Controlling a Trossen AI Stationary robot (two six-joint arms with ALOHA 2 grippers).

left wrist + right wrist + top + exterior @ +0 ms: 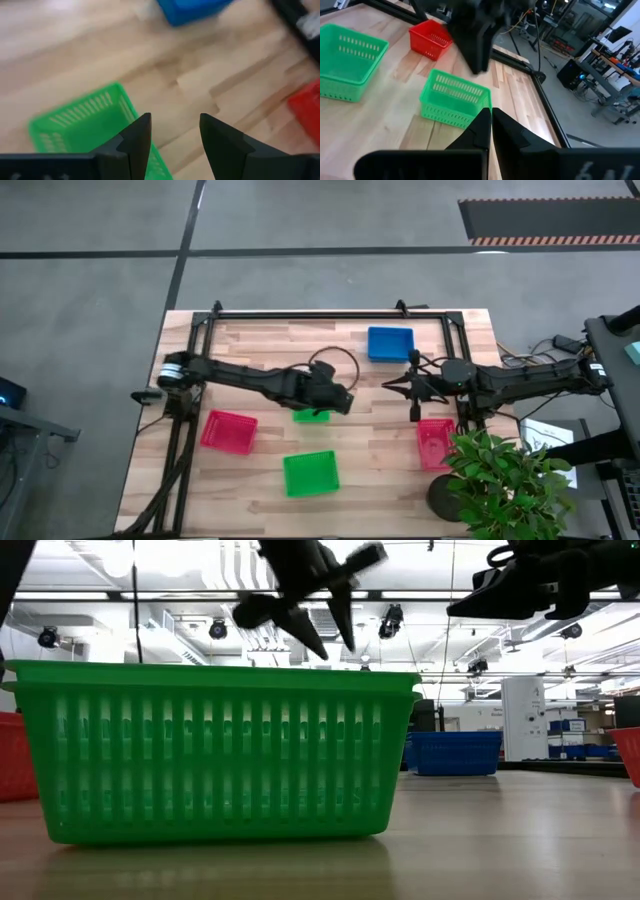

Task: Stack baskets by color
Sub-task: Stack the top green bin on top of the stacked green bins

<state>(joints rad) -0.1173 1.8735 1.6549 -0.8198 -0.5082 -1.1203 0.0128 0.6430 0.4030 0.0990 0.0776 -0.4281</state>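
Left gripper (345, 402) above the middle of the table, fingers apart and holding nothing, directly over a green basket (311, 415) of which only a corner shows under the arm. Second green basket (311, 473) nearer the front edge, apart from the first. One red basket (228, 431) on the left side, another red basket (435, 442) at the right edge, partly behind a potted plant (500, 480). Blue basket (390, 343) alone near the far edge. Right gripper (412, 387) waiting over the right part of the table, fingers pressed together, empty. Nothing visibly stacked yet; fewer baskets visible than the task suggests, so some perhaps already nested, impossible to tell. Possible trouble: closing on the thin mesh rim off-centre, so the basket tilts or slips during lifting; also dropping it crooked on the other green one, so no proper nesting.
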